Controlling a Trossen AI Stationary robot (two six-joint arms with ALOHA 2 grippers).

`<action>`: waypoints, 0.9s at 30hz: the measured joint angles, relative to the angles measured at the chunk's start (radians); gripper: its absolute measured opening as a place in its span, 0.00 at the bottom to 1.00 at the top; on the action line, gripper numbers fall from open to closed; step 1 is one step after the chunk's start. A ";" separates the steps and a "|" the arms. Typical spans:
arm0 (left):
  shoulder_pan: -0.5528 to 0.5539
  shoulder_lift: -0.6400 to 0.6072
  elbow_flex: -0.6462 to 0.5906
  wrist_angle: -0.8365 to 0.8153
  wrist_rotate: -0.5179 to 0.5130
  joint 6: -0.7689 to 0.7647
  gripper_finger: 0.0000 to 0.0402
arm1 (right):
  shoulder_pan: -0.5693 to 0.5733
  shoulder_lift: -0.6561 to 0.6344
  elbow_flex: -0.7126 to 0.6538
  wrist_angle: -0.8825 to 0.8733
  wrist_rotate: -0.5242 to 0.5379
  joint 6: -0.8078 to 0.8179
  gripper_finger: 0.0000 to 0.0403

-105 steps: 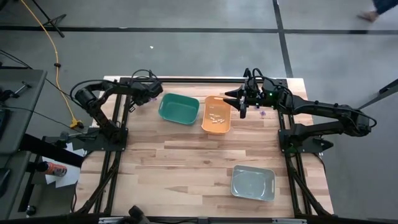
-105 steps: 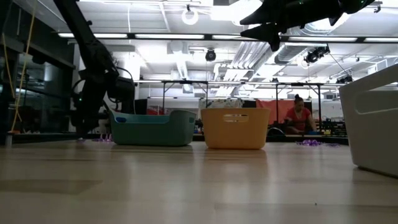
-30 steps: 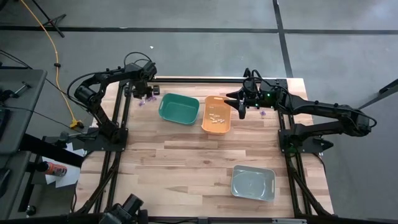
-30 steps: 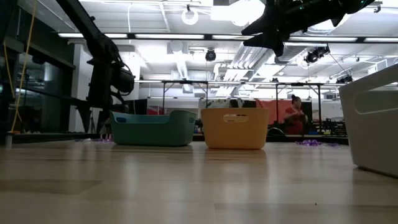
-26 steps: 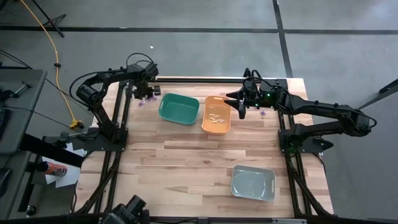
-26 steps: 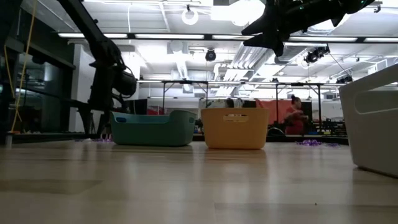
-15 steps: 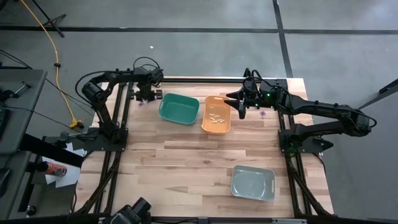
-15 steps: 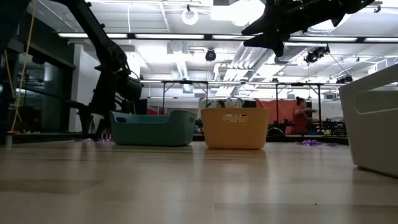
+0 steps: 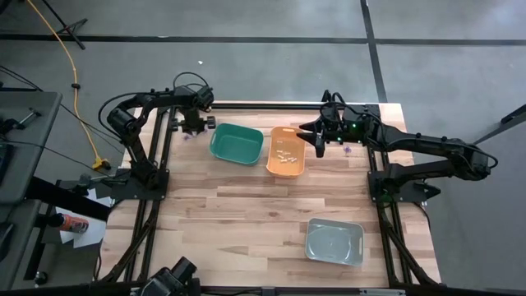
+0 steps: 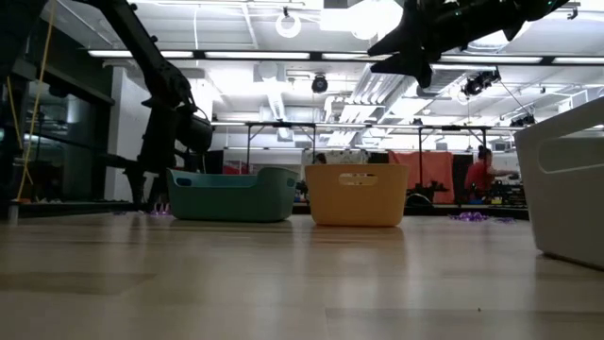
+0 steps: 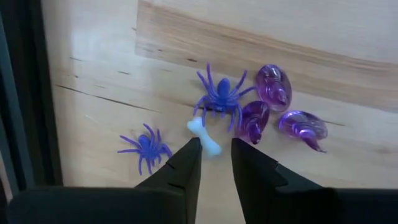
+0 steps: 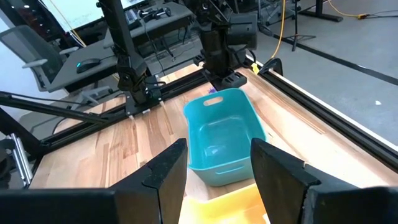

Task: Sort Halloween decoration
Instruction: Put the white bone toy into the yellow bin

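The left gripper [image 11: 216,149] hangs with narrowly parted fingers straddling one end of a white bone [image 11: 204,135]. The bone's long axis runs slantwise ahead of the tips. The right gripper [image 12: 217,155], fingers apart, waits well away.

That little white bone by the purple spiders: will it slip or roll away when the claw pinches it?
The white bone looks like smooth, light plastic, so it may skid sideways. Its knobbed ends probably stop rolling. The left gripper straddles one end, so it might pivot.

Three bins [image 9: 236,143], two purple spiders [image 11: 221,98], three purple trinkets [image 11: 273,86], one white bone [image 11: 203,135] beside them, more in the orange bin.
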 joint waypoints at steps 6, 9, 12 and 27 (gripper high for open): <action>0.000 0.000 0.000 0.000 0.038 0.010 0.17 | 0.000 0.000 0.000 -0.019 0.000 0.000 0.43; 0.000 0.000 0.000 0.008 0.035 -0.007 0.17 | 0.000 0.000 0.000 -0.020 0.000 0.000 0.43; 0.000 0.000 0.000 0.025 0.022 -0.060 0.17 | 0.000 0.000 0.000 -0.023 0.000 0.000 0.43; 0.004 -0.024 0.001 0.005 0.045 0.045 0.21 | 0.000 0.000 0.000 -0.039 0.000 -0.004 0.43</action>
